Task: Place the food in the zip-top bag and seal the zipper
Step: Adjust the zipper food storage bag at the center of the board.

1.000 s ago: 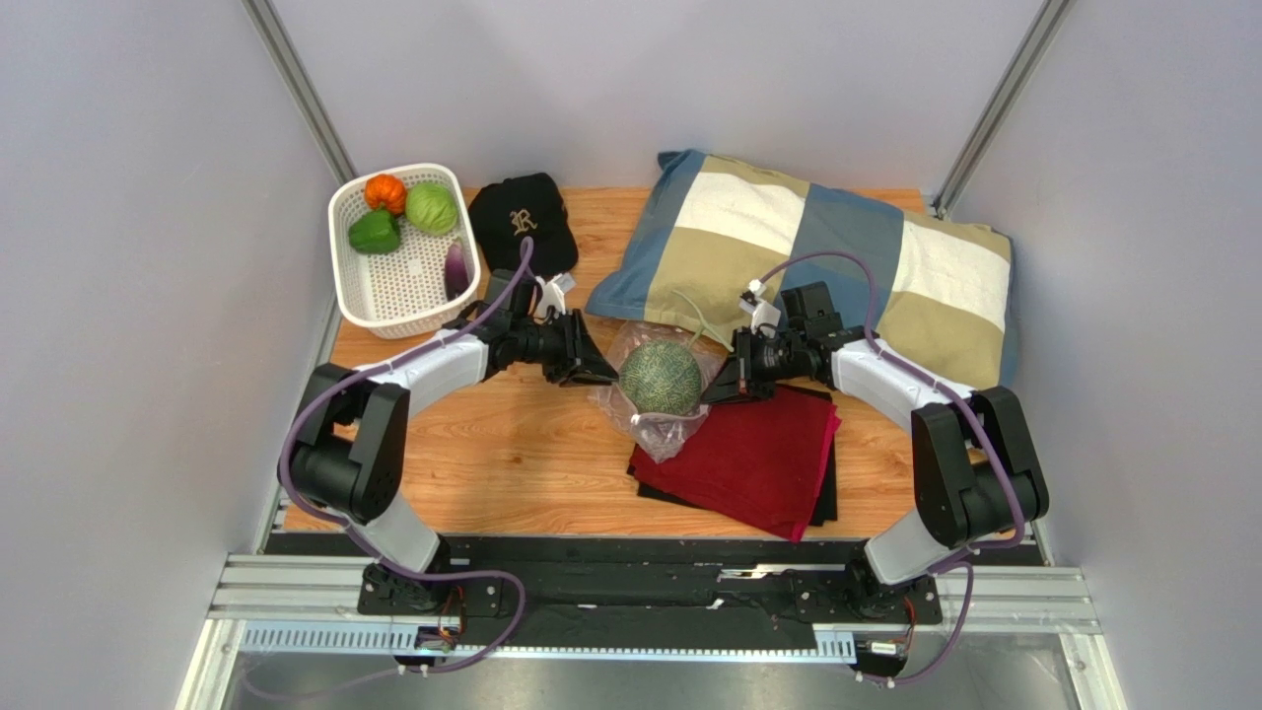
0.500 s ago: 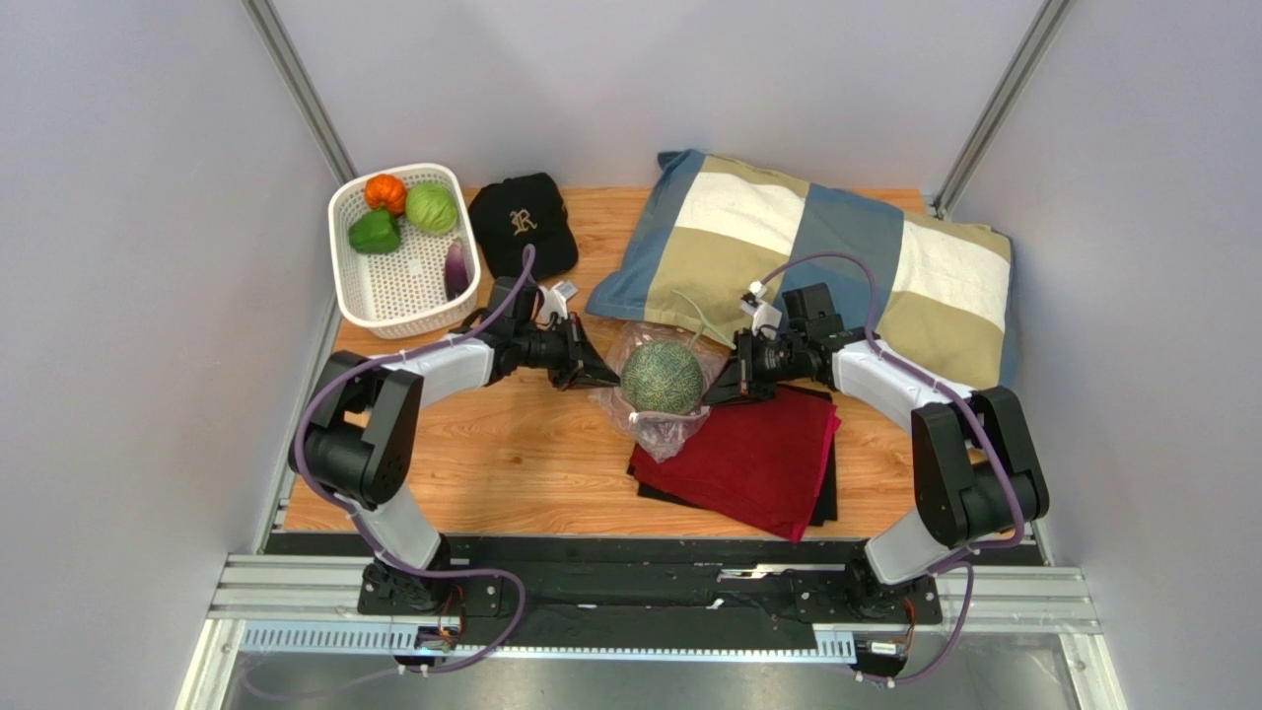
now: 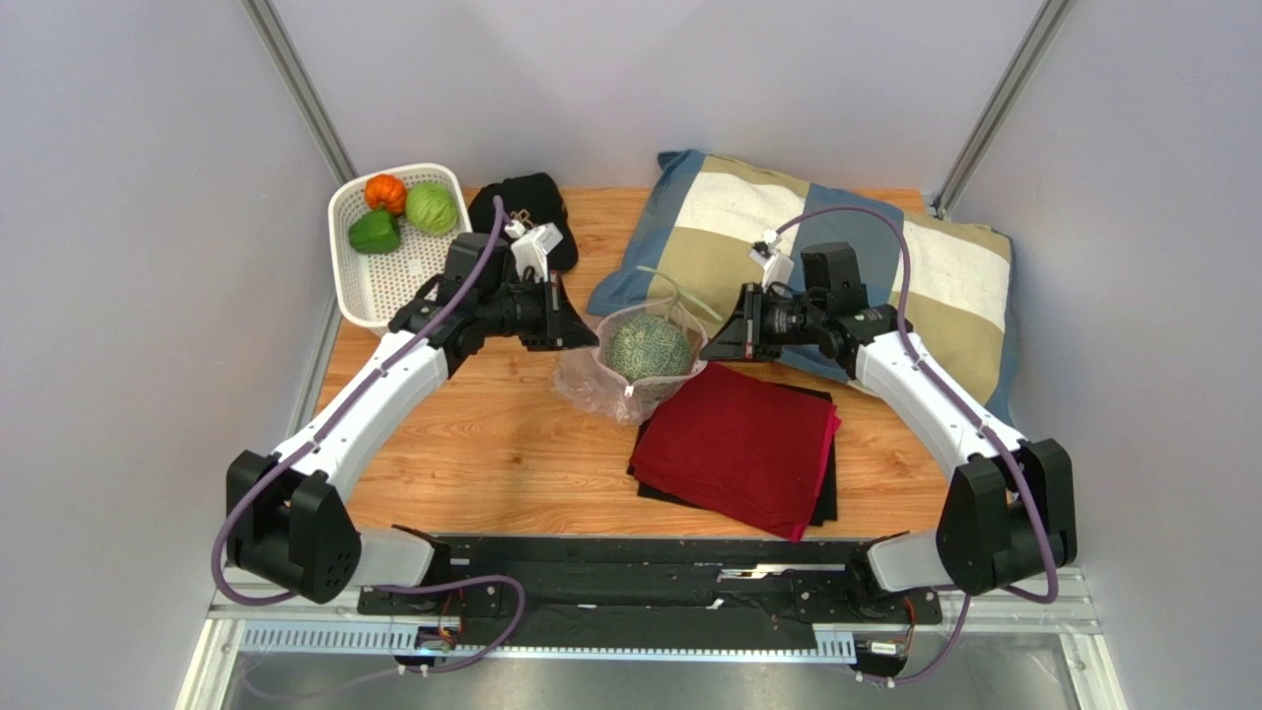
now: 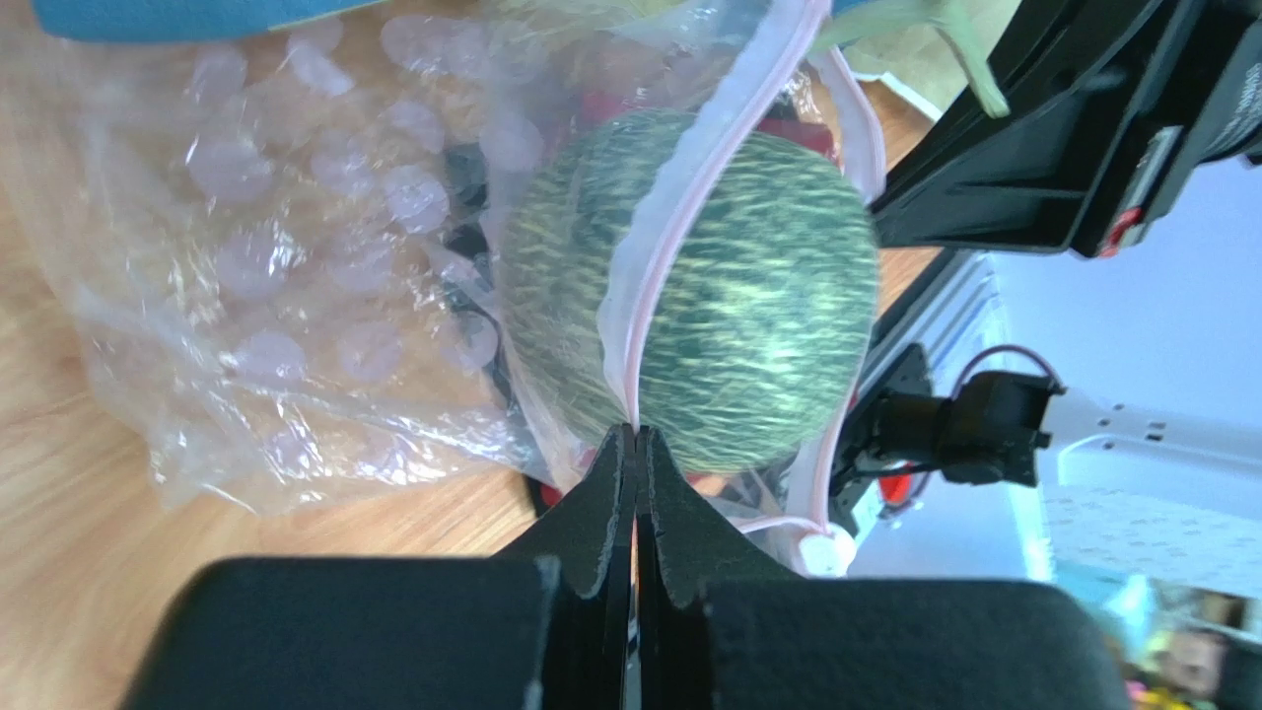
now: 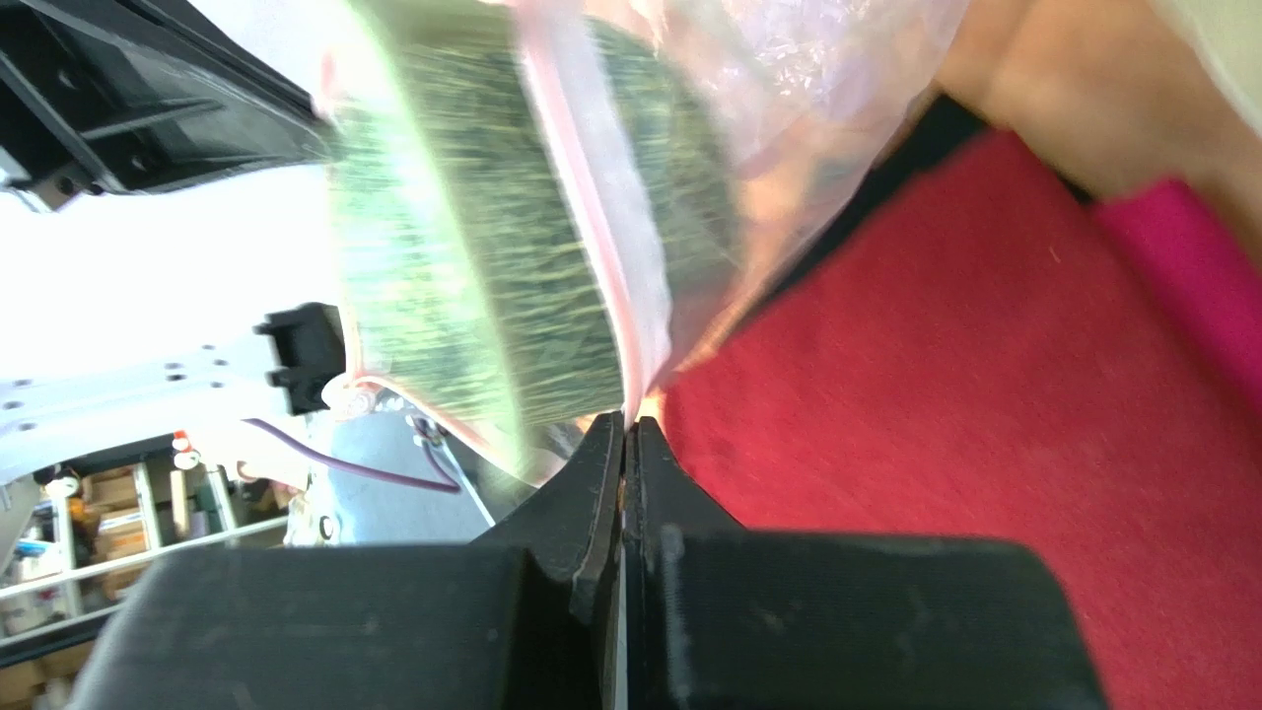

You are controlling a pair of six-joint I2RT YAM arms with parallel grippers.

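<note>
The clear zip-top bag [image 3: 600, 388] hangs above the table with the netted melon [image 3: 649, 345] inside. My left gripper [image 3: 581, 329] is shut on the pink-white zipper [image 4: 652, 281] at the bag's left rim. My right gripper [image 3: 714, 343] is shut on the zipper [image 5: 585, 193] at the right rim. The melon fills both wrist views [image 4: 711, 296] [image 5: 474, 281]. An orange pumpkin [image 3: 385, 193], a pale cabbage [image 3: 431, 206] and a green pepper [image 3: 374, 231] lie in the white basket [image 3: 360, 299]. The eggplant is hidden behind my left arm.
A patchwork pillow [image 3: 830, 252] lies at the back right. A black cap [image 3: 536, 200] sits behind my left arm. A folded red cloth [image 3: 748, 444] lies under and right of the bag, also in the right wrist view [image 5: 1037, 370].
Both arms have risen and moved back, lifting the bag's mouth with the melon off the table. The bag's lower part now hangs down and left.
</note>
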